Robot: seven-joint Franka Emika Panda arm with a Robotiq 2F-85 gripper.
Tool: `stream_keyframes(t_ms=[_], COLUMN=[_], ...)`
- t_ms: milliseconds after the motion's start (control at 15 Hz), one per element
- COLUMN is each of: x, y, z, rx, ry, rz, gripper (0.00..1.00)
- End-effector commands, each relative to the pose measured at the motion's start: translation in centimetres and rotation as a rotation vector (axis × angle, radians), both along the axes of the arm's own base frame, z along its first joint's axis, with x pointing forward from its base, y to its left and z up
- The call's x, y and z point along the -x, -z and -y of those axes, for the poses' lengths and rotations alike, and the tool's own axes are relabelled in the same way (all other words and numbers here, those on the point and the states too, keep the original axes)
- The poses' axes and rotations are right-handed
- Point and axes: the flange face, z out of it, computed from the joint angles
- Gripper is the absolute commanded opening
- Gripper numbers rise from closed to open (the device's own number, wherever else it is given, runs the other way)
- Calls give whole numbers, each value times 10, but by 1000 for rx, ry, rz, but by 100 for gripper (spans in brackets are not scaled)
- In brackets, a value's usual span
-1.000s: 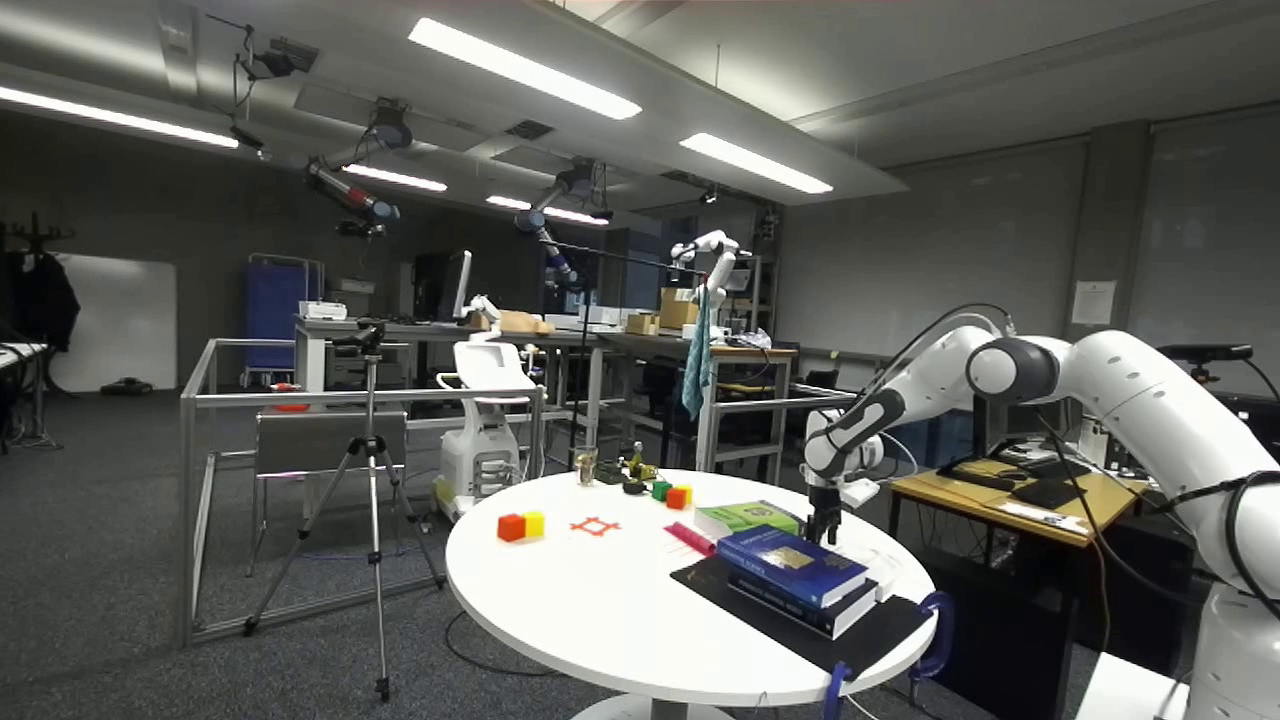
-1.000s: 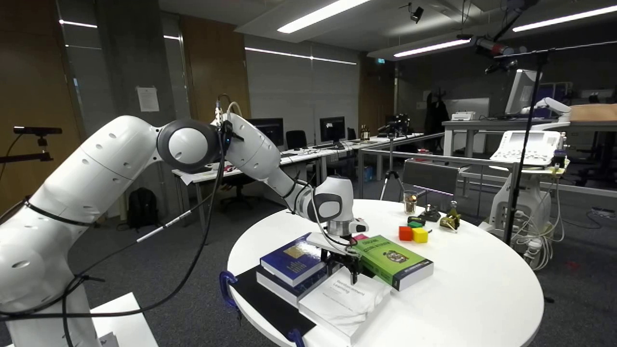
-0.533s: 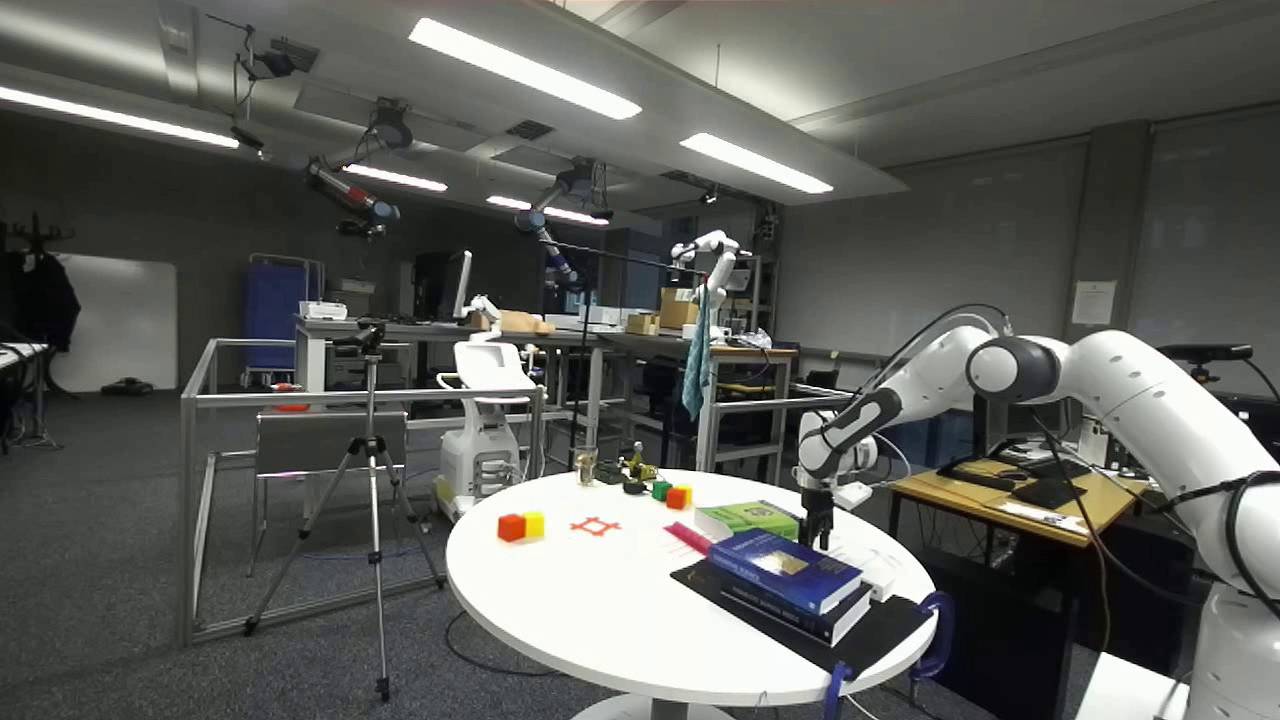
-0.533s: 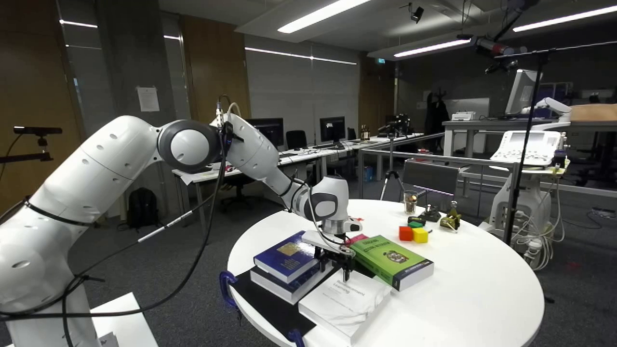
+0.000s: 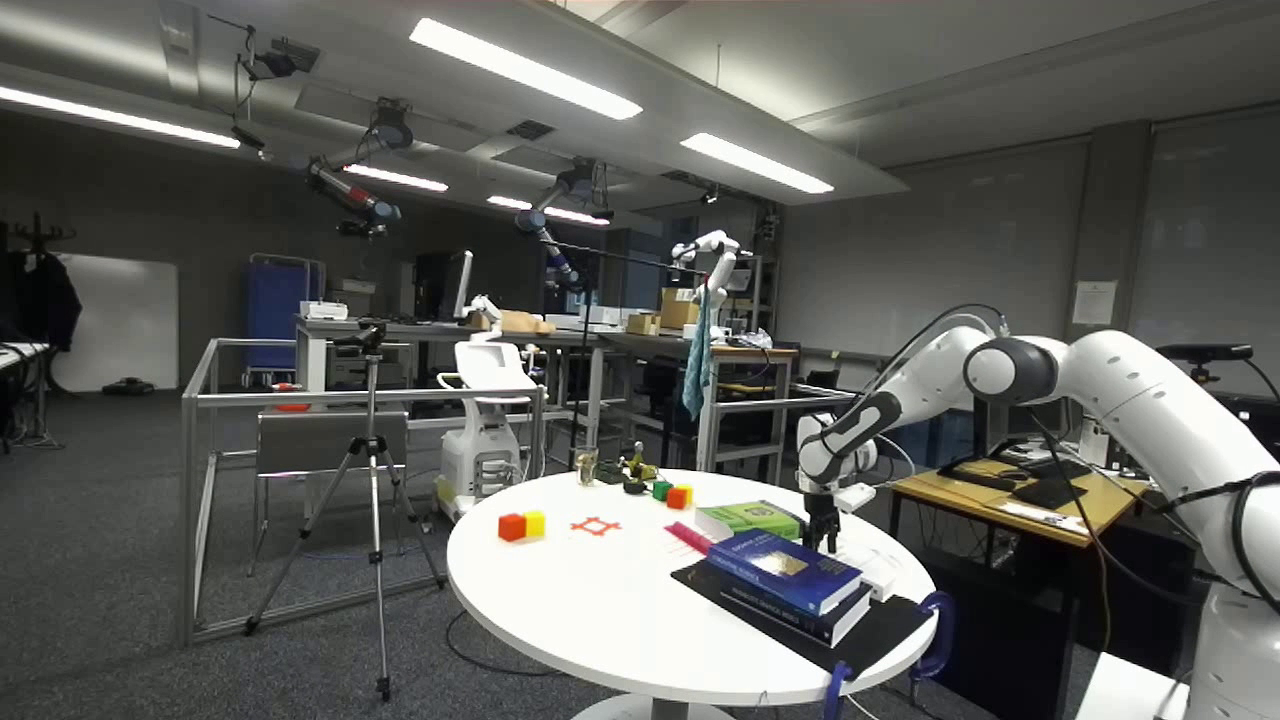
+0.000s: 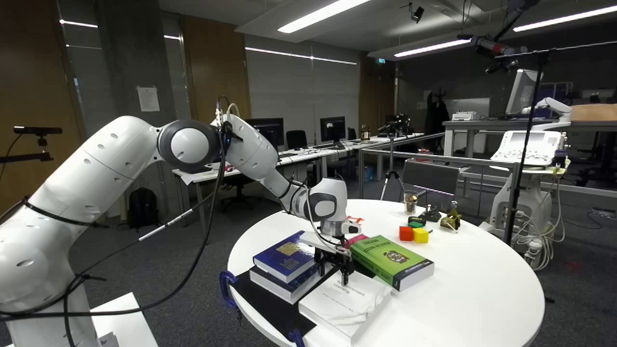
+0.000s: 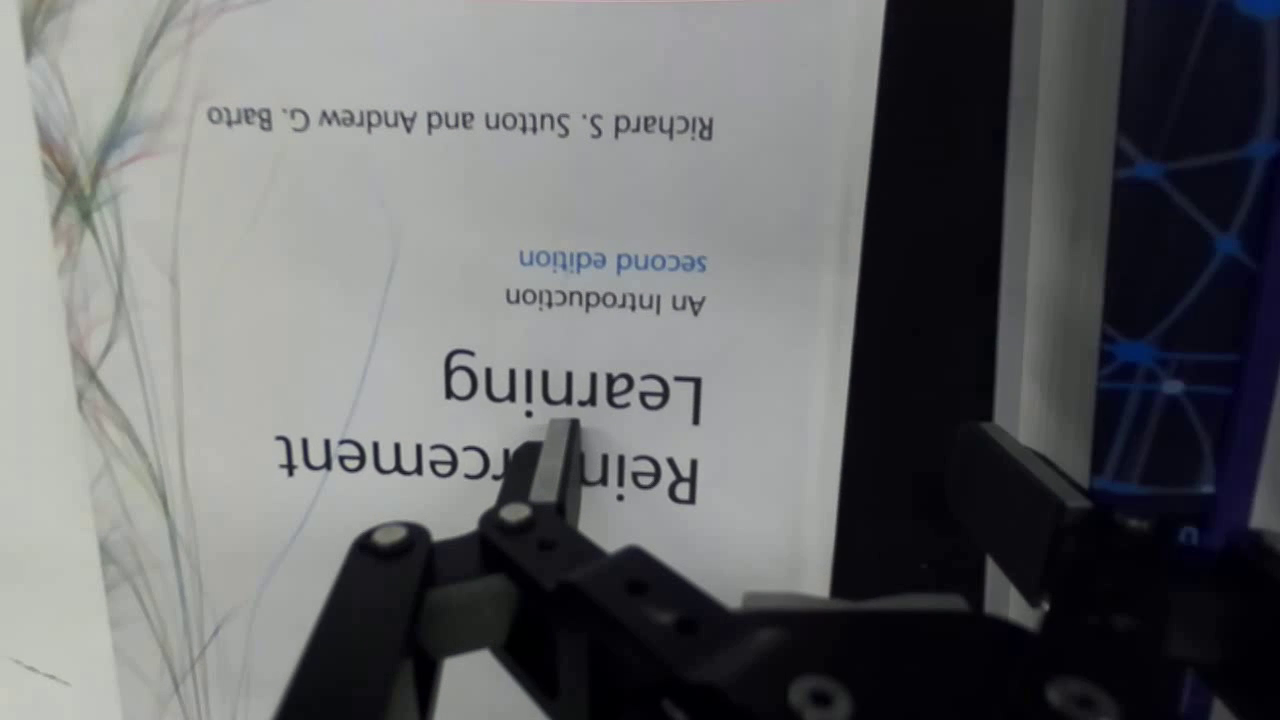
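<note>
My gripper [image 7: 775, 430] stands open between two books, nothing held. In the wrist view its left finger [image 7: 555, 460] is above the lettered cover of a white book [image 7: 600, 200]. The right finger [image 7: 1020, 490] is beside the page edge of a dark blue patterned book [image 7: 1160, 280]; contact cannot be told. A strip of black mat [image 7: 930, 250] shows between the books. In both exterior views a blue book [image 6: 287, 258] [image 5: 785, 570] lies on the dark one, the gripper [image 6: 333, 275] close to that stack. A green book [image 6: 393, 260] lies on the gripper's far side.
Round white table [image 6: 462, 299] with blue clamps [image 6: 227, 289] on its edge. Red block [image 6: 406, 233], yellow block [image 6: 420, 235], a glass [image 6: 410, 202] and small metal figures [image 6: 450, 220] stand beyond the green book. More blocks [image 5: 512, 527] and an orange frame [image 5: 596, 526] lie elsewhere.
The gripper has moved towards the blue stack and a little lower. Both stacked books have shifted the same way, widening the gap to the white book. Over the last half second the stack barely moves.
</note>
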Motion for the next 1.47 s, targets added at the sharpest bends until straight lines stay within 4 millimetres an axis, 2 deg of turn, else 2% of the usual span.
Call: stream_keyframes(t_ms=[0,200,733,1400], x=[8,11,16,19], y=[-8,-9,-5,-9], z=[0,6,41,101], rx=[71,97,78,86], ry=[32,47,52,145], rz=[-36,-50,-63,-20], gripper=[100,100,100,100])
